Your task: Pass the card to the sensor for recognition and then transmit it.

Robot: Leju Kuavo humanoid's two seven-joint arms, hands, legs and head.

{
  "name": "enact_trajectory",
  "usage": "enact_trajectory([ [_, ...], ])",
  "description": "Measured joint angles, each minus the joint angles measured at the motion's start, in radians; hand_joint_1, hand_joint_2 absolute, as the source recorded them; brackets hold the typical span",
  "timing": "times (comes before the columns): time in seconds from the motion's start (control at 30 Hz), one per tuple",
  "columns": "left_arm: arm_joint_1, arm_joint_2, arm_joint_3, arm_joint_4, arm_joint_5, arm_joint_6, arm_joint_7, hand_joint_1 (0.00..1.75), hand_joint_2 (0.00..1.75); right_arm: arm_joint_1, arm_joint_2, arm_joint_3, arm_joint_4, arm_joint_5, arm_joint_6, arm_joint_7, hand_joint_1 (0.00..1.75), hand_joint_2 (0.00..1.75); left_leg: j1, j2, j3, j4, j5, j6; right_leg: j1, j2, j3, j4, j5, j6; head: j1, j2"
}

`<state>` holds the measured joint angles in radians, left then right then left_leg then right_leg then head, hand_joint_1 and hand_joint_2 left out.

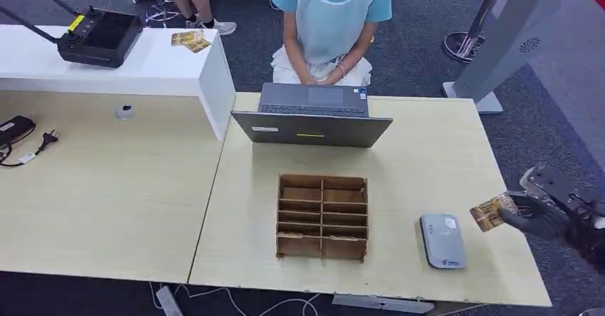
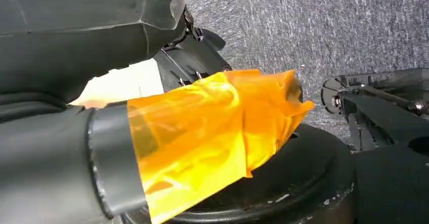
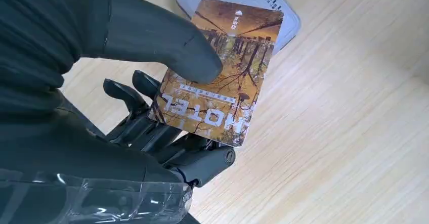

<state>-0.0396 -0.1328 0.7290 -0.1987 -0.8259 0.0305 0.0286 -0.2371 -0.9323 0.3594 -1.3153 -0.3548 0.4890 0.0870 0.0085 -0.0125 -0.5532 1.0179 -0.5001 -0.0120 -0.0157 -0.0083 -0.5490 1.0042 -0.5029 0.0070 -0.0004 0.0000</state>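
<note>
Your right hand (image 1: 546,220) pinches the card (image 1: 489,212) just right of the sensor (image 1: 442,240); scan and handover remain. Left hand (image 2: 76,133): can't tell.

black right hand (image 3: 152,82), dark fingers (image 3: 126,95); left hand (image 2: 101,107) thumb wrapped in orange film.

Plenty of open desk around the reader

Your right hand (image 1: 546,216) with the card (image 1: 489,212) sits just beside the card reader (image 1: 442,240), bare table (image 1: 428,166) between them; the wooden organizer (image 1: 322,216) and laptop (image 1: 312,115) stand well apart.
</note>
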Motion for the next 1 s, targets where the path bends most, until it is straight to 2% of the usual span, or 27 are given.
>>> enact_trajectory([
  [0.5,-0.001,0.0,0.01,0.0,-0.011,0.0,0.001,0.0,0.0,-0.001,0.042,0.029,0.032,0.074,-0.023,-0.007,1.75,1.75,0.0,0.0,0.0,0.0,0.0,0.0,0.0,0.0,0.0,0.0,0.0,0.0,0.0,0.0],
  [1.0,-0.001,0.0,0.014,0.0,-0.012,-0.002,0.003,0.0,0.0,0.0,0.054,0.034,0.05,0.117,-0.04,-0.014,1.75,1.75,0.0,0.0,0.0,0.0,0.0,0.0,0.0,0.0,0.0,0.0,0.0,0.0,0.0,0.0],
])
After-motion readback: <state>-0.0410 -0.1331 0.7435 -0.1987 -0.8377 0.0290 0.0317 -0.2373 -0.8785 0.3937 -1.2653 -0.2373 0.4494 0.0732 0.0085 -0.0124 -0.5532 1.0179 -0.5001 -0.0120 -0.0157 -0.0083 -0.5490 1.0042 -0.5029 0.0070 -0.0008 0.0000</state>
